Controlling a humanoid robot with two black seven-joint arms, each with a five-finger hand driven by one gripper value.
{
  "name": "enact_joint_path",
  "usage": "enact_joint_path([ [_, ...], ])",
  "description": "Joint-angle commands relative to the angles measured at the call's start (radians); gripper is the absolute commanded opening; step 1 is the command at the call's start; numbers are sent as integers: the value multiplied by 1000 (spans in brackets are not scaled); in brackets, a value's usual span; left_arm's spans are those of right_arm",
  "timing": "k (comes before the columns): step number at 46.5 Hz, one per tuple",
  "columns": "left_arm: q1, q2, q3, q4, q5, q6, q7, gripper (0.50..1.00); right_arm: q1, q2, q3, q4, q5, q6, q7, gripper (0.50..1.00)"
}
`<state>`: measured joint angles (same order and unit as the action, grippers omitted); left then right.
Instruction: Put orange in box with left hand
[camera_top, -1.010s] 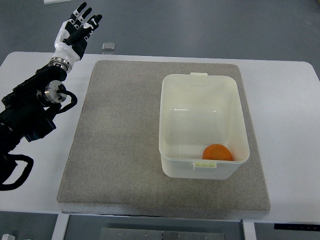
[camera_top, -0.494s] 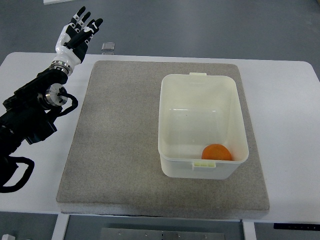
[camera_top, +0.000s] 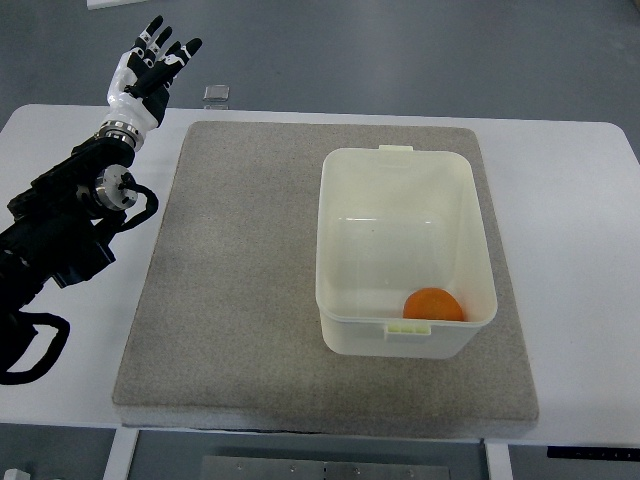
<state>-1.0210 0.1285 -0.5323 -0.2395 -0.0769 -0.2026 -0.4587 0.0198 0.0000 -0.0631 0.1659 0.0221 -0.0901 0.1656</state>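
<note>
Orange (camera_top: 434, 304) in box (camera_top: 340, 240), left robot hand (camera_top: 145, 72) spread — empty

Orange (camera_top: 434, 304): round, whole, resting on the floor of the box (camera_top: 340, 250) in its near right corner, close against the near wall. Box: pale, translucent, rectangular, open-topped, upright, with small tabs at its near and far rims.
</note>
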Motion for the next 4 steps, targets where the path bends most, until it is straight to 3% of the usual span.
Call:
enact_joint_path([
  [1,-1,-4,0,2,0,0,0,990,0,0,-1,0,-1,1,0,932],
  [4,-1,-4,-2,2,-1,0,0,990,-3,0,-3,0,1,0,0,932],
])
